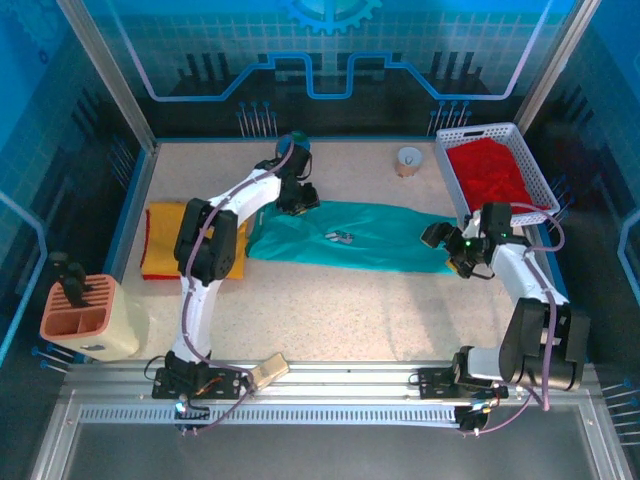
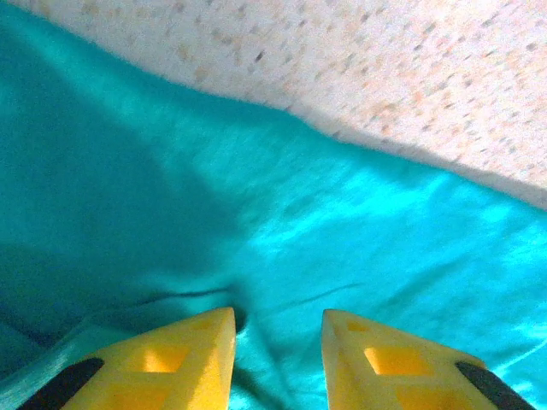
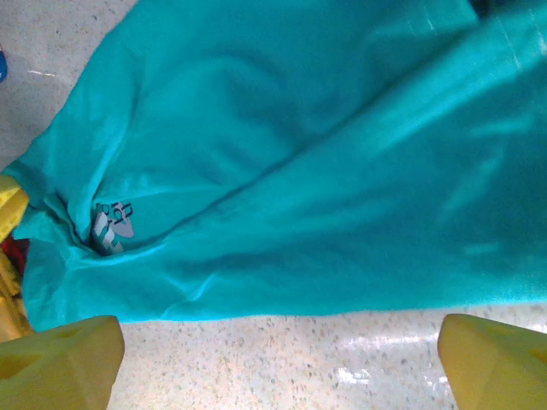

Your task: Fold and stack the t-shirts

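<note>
The teal t-shirt lies stretched left to right across the middle of the table, its white lettering facing up. My left gripper is down on its far left corner. In the left wrist view its yellow fingers stand parted with the teal t-shirt lying loose below them. My right gripper hovers at the shirt's right end, open wide over bare table just off the teal hem. A folded yellow t-shirt lies at the left. The red t-shirt sits in the basket.
The white basket stands at the back right corner. A small white cup sits beside it on the table. A peach holder stands off the table's left edge. Raised walls border the table.
</note>
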You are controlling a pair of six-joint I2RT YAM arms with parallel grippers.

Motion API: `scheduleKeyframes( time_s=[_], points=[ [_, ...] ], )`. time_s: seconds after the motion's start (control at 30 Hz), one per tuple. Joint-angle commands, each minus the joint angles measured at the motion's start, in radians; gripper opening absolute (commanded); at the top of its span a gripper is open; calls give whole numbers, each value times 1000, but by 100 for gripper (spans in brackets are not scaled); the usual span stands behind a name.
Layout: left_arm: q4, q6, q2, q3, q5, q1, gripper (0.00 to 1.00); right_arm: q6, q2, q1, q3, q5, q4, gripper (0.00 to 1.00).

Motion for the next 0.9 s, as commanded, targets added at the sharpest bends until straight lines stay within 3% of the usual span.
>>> scheduleKeyframes(
  time_s=[0.0, 0.23, 0.37, 0.5, 0.6, 0.87],
  points=[
    [-68, 39, -32, -11, -37, -6, 34, -53, 70, 63, 129, 114, -41, 92],
    [-9, 40, -212, -255, -27, -6, 41, -95, 271, 114, 323, 268, -67, 80],
    [19, 33, -280, -392, -28, -5, 46, -121, 391, 138, 422, 315, -102, 55],
    [45, 7, -293, -474, -11, -6, 48, -146, 515, 190, 519, 378, -175, 52],
    [28, 16, -261, -461, -15, -6, 48, -159, 574, 235, 548, 403, -207, 52],
    [-168, 116, -96, -211, -75, -10, 47, -184, 681, 335, 588, 409, -292, 50]
  ],
)
